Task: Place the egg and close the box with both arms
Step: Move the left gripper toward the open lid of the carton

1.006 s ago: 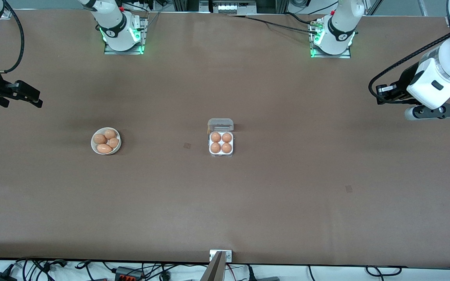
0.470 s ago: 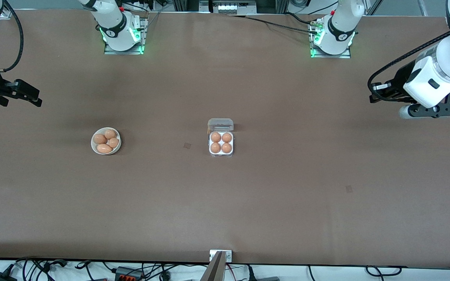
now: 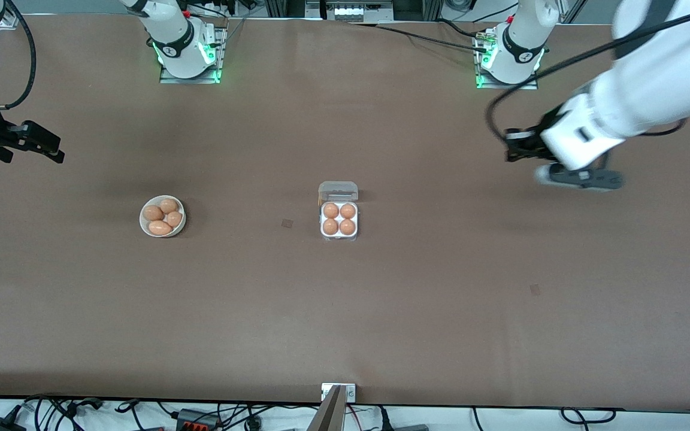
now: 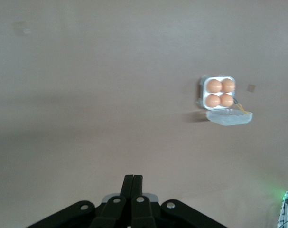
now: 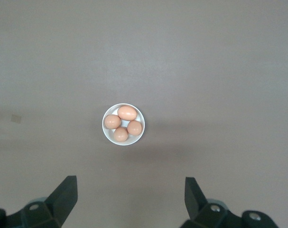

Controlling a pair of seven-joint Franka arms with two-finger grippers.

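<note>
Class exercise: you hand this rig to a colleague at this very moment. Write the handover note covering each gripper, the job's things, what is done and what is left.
Left gripper: shut, empty, in the air over bare table toward the left arm's end.
Right gripper: open, empty, over the right arm's end; that arm waits.
Box: mid-table, all four cells filled with eggs, lid open and standing up.
Bowl: toward the right arm's end, holding four more eggs.
Done: the box is full.
Left: close the lid with both arms.
</note>
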